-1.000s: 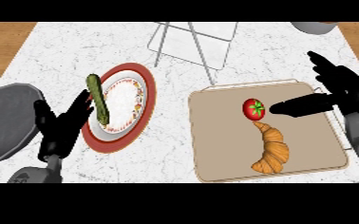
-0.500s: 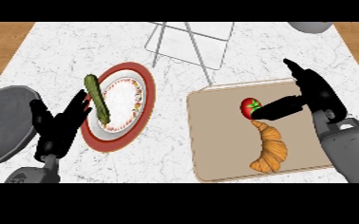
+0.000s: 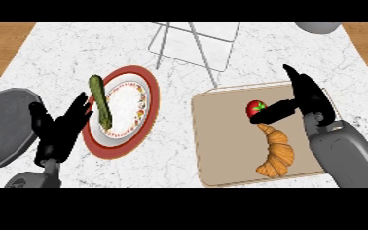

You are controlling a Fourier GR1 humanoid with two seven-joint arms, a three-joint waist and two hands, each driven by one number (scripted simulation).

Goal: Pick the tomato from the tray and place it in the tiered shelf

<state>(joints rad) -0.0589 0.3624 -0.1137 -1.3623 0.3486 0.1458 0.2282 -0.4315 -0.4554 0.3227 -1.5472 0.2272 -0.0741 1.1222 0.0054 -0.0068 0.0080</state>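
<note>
A red tomato [image 3: 254,109] with a green stem lies on the beige tray [image 3: 223,141], just above a croissant [image 3: 277,151]. My right hand [image 3: 310,101] is at the tomato's right side, its thumb [image 3: 273,112] reaching under and against the tomato while the other fingers stand straight above it. The tiered shelf [image 3: 194,44], a wire frame, stands at the counter's far middle. My left hand [image 3: 61,129] rests open at the lower left, beside the plate.
A red-rimmed plate [image 3: 137,90] holds a green cucumber [image 3: 101,101] at the left. A grey round object [image 3: 14,122] lies at the left edge, and a grey bowl [image 3: 320,27] sits at the far right corner.
My right hand has moved left and down over the tray, bringing its thumb against the tomato. The left hand has barely shifted.
</note>
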